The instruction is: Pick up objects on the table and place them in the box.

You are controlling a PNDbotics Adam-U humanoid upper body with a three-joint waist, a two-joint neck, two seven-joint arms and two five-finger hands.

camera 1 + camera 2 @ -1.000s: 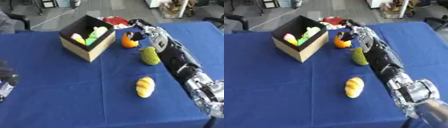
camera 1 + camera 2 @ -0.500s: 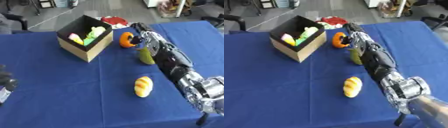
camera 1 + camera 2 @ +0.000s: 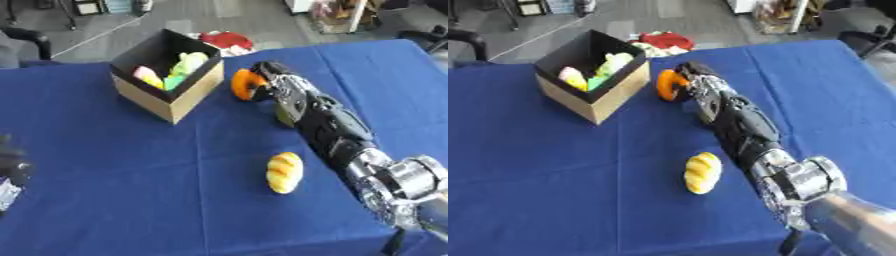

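Reaching far out from the lower right, my right arm lies long and straight over the blue surface, and its right robot hand sits at the far end, just right of the box.

I see the box standing open near the back of the surface. Inside it are a yellow thing and some green things, close together. Behind the box, past the far edge of the surface, something red lies on the floor.

A yellow bread-shaped thing lies alone on the surface, near the middle, just left of my forearm and apart from it. A green thing shows as a thin strip at the left side of my arm; my arm covers most of it, so I cannot tell its shape.

My right robot hand has its fingers curled round an orange thing. The orange thing is at the left side of the hand, close to the box's right corner but not in it. I cannot tell if it is lifted off the surface or resting on it.

My left robot hand shows only as a dark shape at the left edge, low down. I cannot tell if its fingers are apart or together.
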